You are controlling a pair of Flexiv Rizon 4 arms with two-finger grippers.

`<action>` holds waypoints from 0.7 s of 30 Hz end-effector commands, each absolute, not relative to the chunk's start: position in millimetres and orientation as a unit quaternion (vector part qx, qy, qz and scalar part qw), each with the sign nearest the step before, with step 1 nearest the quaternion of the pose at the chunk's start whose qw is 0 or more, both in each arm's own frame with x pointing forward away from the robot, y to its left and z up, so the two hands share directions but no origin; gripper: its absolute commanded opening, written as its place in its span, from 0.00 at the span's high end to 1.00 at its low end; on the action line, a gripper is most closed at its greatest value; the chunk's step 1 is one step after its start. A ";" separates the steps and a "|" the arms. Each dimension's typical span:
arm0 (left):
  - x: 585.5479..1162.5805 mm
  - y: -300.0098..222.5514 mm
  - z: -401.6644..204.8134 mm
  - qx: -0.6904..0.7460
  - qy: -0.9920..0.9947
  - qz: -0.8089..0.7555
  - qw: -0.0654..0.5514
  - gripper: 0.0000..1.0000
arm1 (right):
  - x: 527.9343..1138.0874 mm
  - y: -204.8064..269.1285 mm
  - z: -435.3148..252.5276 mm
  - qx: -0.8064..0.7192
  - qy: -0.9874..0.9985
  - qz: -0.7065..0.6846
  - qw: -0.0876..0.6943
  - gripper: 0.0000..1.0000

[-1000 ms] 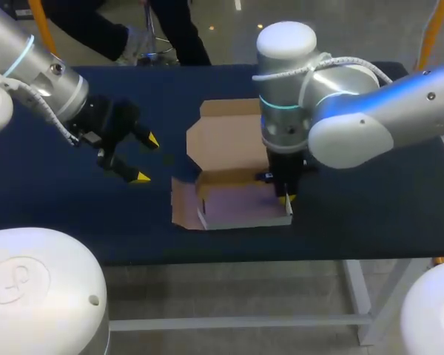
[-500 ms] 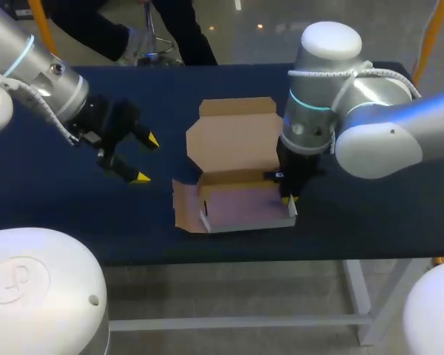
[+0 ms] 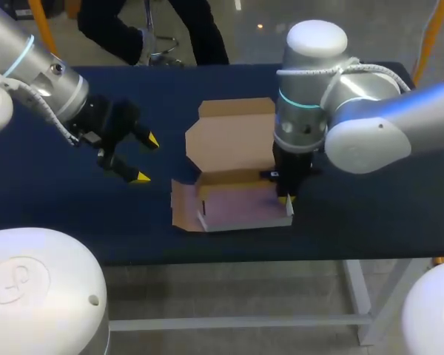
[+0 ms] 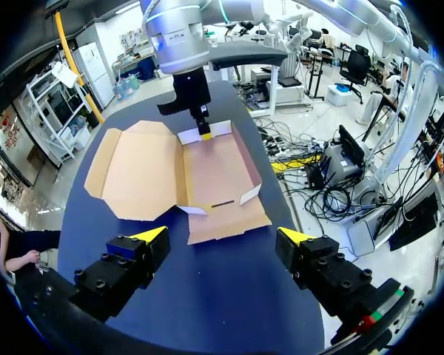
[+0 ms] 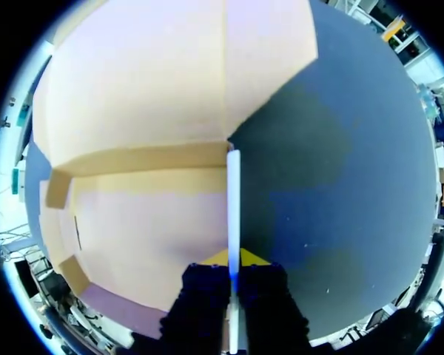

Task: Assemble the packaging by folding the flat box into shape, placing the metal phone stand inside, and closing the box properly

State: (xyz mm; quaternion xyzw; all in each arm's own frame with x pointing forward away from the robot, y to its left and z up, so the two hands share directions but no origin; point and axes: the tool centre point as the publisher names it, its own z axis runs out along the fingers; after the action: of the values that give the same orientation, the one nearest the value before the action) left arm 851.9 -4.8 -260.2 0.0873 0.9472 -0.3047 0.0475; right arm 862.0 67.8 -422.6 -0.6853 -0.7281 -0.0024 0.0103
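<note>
The brown cardboard box (image 3: 237, 203) lies partly folded mid-table, its lid (image 3: 233, 137) flat behind the tray and a side flap (image 3: 183, 205) spread out to the left. My right gripper (image 3: 285, 198) points down at the tray's right edge, shut on the upright right side wall (image 5: 233, 200), which runs as a thin white strip between its yellow tips (image 5: 233, 259). My left gripper (image 3: 146, 158) hangs open left of the box, above the cloth. In the left wrist view the box (image 4: 218, 174) lies ahead of the open left gripper (image 4: 222, 237). No phone stand shows in any view.
A dark blue cloth (image 3: 370, 207) covers the table. The table's front edge (image 3: 281, 259) runs close below the box. Bare cloth lies left of the box under my left gripper and right of the box beyond the right arm.
My right arm's upper body swung to the right, then a little back left, while its gripper stayed on the box's right wall. The left arm has kept still.
</note>
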 end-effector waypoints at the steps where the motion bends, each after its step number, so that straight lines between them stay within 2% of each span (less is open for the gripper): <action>1: 852.1 -4.6 -259.0 0.087 0.948 -0.303 0.045 0.00 | 865.7 73.4 -422.4 -0.687 -0.726 0.008 0.008 1.00; 21: 852.1 -4.6 -259.0 0.087 0.948 -0.303 0.045 0.00 | 865.2 71.2 -422.5 -0.695 -0.719 0.000 0.016 1.00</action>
State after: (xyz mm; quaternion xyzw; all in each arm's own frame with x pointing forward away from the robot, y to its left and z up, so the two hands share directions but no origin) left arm 851.9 -4.9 -260.2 0.0873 0.9472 -0.3047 0.0474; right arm 865.0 71.4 -423.0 -0.6949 -0.7190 -0.0011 0.0152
